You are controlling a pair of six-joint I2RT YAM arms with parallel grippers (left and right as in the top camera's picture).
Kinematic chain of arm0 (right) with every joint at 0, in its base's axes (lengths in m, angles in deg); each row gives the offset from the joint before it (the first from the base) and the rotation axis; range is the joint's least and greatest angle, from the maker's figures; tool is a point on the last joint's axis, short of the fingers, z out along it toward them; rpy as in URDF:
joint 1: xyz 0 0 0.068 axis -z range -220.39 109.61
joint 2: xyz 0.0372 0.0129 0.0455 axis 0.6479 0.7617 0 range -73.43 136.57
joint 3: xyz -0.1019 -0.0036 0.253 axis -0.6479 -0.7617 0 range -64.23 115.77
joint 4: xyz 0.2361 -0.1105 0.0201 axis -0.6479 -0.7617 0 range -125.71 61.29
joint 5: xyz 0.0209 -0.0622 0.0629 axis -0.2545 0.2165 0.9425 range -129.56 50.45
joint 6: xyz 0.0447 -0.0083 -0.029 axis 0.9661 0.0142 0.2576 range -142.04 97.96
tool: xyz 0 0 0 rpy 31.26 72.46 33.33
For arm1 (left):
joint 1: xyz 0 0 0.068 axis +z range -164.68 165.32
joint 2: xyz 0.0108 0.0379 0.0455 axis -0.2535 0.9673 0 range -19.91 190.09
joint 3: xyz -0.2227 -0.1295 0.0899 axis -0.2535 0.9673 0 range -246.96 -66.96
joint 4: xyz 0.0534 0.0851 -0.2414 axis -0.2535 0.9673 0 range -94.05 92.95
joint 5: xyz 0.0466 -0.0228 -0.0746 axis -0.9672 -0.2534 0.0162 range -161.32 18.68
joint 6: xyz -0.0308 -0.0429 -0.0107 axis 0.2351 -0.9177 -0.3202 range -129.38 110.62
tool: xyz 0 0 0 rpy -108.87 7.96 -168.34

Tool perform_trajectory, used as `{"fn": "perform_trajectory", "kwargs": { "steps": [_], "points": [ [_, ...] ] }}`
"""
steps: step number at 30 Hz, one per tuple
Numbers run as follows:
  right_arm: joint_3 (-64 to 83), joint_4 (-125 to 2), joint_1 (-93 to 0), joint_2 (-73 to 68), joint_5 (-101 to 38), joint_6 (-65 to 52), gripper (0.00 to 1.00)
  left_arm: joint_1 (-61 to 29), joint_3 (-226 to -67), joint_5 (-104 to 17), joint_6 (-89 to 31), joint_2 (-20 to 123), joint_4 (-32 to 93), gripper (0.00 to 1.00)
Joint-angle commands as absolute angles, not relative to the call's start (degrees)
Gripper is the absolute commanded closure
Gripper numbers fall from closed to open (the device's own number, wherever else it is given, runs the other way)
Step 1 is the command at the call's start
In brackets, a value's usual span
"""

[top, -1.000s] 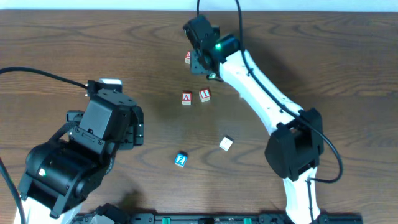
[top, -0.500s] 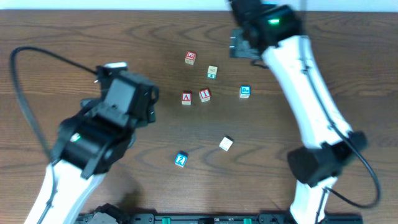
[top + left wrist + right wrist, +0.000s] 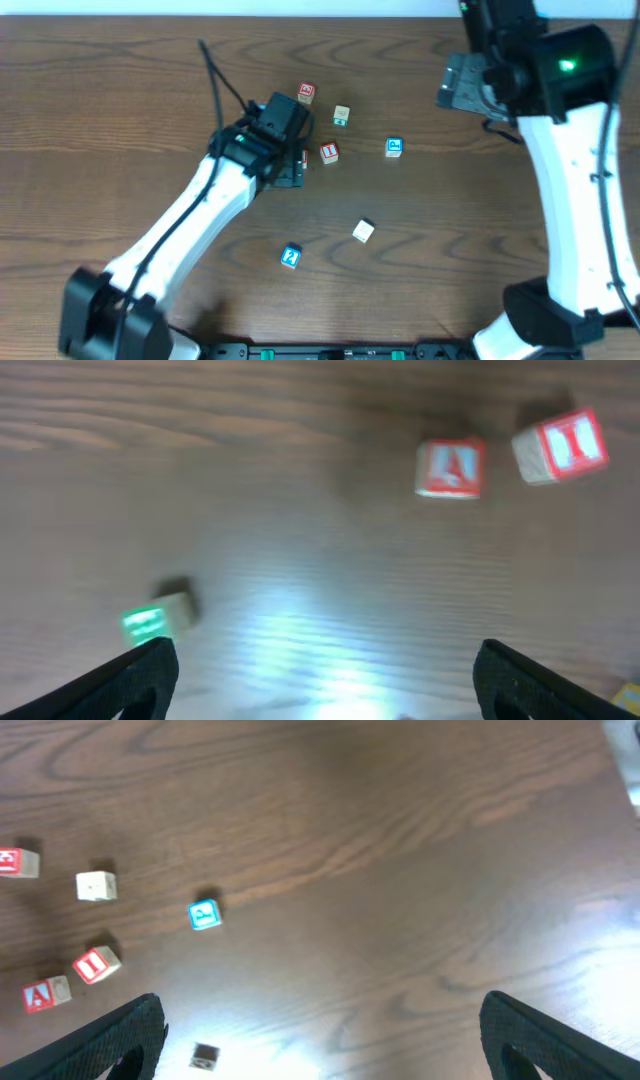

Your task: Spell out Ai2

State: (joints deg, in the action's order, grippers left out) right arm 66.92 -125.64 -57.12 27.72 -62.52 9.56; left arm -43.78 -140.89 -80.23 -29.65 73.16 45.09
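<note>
The red "A" block (image 3: 450, 468) and the red "I" block (image 3: 562, 447) lie side by side on the table. In the overhead view the "I" block (image 3: 329, 152) shows fully, while my left arm hides most of the "A" block (image 3: 305, 157). A blue "2" block (image 3: 291, 256) lies nearer the front. My left gripper (image 3: 290, 168) hangs just left of the "A" block. In its wrist view the left gripper (image 3: 325, 665) is open with only bare wood between the fingers. My right gripper (image 3: 462, 88) is high at the back right, and the right gripper (image 3: 322, 1025) stands open and empty.
A red block (image 3: 306, 93), a beige block (image 3: 342, 116) and a blue block (image 3: 394, 147) lie behind the letters. A white block (image 3: 363, 231) sits in front at the right. Dark brown wood stretches to the right of the blocks.
My left arm swung right and forward to the "A" block. My right gripper opened, left the blocks and pulled away to the back right, uncovering the beige and blue blocks.
</note>
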Motion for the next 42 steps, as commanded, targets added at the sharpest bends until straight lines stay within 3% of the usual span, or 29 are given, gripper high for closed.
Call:
{"fn": "perform_trajectory", "kwargs": {
  "steps": [1,10,15,17,24,31,42],
  "points": [
    [67.5,-126.0,-55.2,24.5,-63.2,9.0,0.01,-43.9,-140.9,-69.1,-21.7,76.4,43.4,0.05],
    [67.4,-126.0,-54.3,21.3,-62.8,5.7,0.01,-43.8,-140.9,-65.3,-20.5,81.9,40.8,0.05],
    [66.8,-126.0,-54.3,21.2,-61.8,5.7,0.01,-43.2,-140.9,-67.3,-26.3,84.9,36.7,0.05],
    [66.4,-126.0,-54.3,21.2,-61.6,5.7,0.01,-42.8,-140.9,-68.1,-27.6,85.8,35.5,0.00],
    [63.5,-126.0,-54.3,21.2,-61.6,5.7,0.01,-42.0,-140.9,-68.6,-27.6,87.7,33.1,0.36],
    [62.0,-125.9,-54.3,21.2,-61.6,5.8,0.01,-42.0,-140.9,-69.0,-25.8,88.7,29.9,0.37],
    [62.0,-125.9,-54.3,21.2,-61.6,5.8,0.01,-42.0,-140.9,-77.3,-26.2,89.1,29.4,0.59]
  ]
}}
